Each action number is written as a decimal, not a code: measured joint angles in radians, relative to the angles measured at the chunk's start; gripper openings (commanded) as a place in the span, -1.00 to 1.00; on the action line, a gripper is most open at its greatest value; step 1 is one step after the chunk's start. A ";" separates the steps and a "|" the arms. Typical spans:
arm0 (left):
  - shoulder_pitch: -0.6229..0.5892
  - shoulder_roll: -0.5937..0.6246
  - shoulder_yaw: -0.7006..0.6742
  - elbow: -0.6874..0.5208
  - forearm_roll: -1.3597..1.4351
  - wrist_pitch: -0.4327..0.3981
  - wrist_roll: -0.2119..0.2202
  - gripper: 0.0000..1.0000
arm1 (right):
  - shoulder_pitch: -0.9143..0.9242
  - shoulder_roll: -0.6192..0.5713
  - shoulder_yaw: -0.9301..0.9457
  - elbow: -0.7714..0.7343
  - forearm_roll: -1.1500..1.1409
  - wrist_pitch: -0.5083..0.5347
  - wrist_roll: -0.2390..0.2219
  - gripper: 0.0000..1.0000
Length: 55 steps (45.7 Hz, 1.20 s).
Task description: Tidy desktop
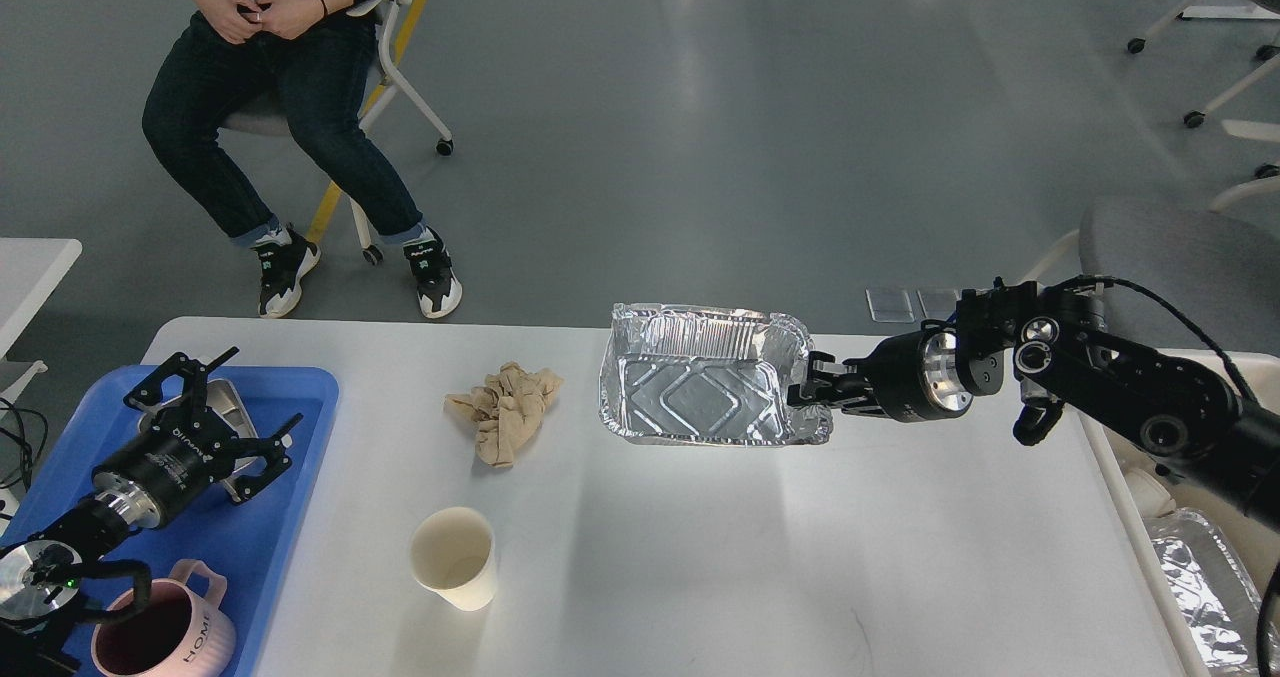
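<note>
Above the desktop [700, 557], a foil tray [700, 392] was held by its right rim in the clenched right gripper [815, 389]; the left gripper [205, 407] was spread over a blue tray [290, 427].

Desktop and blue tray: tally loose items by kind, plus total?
Foil pan: 1, shut in the right gripper
Paper cup: 1
Crumpled napkin: 1
Pink mug: 1, on blue tray
Metal dish: 1, on tray under the open left gripper
Total: 5
</note>
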 measured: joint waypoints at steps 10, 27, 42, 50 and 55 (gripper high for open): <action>-0.007 -0.001 0.000 0.000 0.000 0.001 -0.001 0.94 | 0.020 -0.015 0.010 0.009 -0.012 -0.001 0.004 -1.00; -0.010 -0.002 0.001 0.000 0.000 -0.006 -0.001 0.94 | 0.041 0.012 0.010 0.007 -0.016 0.002 0.004 -1.00; -0.026 0.012 -0.005 -0.005 0.000 -0.029 -0.079 0.94 | 0.033 -0.004 0.011 0.008 -0.015 0.002 0.005 -1.00; -0.038 0.049 -0.003 -0.006 0.000 -0.063 -0.237 0.94 | 0.024 -0.004 0.009 0.007 -0.014 0.003 0.005 -1.00; -0.036 0.051 -0.001 -0.006 0.001 -0.066 -0.257 0.94 | 0.023 -0.013 0.006 0.006 -0.014 0.003 0.004 -1.00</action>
